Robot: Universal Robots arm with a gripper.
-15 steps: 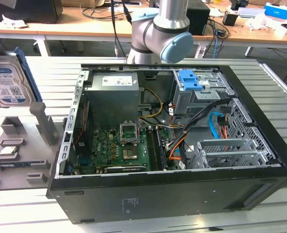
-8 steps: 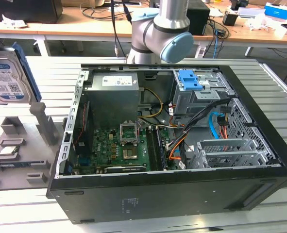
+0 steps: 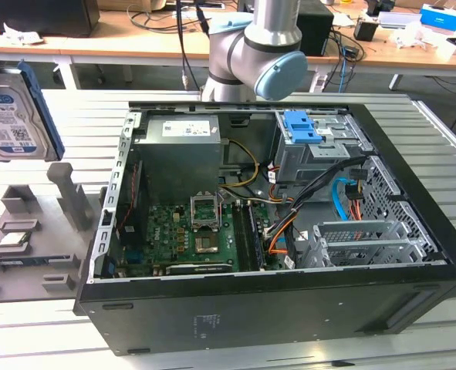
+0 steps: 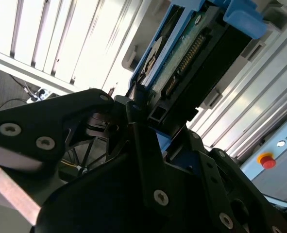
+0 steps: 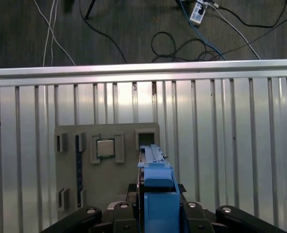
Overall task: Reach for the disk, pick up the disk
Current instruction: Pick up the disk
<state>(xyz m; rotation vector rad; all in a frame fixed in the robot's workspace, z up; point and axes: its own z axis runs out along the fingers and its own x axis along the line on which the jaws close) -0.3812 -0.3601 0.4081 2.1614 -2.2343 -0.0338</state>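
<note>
Silver metal, likely rigid, fairly heavy and shock-sensitive, the disk hangs on edge above the grey fixture at the exterior view's left. The gripper is closed on its blue-bracketed side edges.

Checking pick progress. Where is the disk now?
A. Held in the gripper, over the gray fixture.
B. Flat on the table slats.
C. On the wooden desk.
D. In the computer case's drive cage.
A: the disk sits clamped in the gripper in both wrist views, raised above the gray fixture.
</note>
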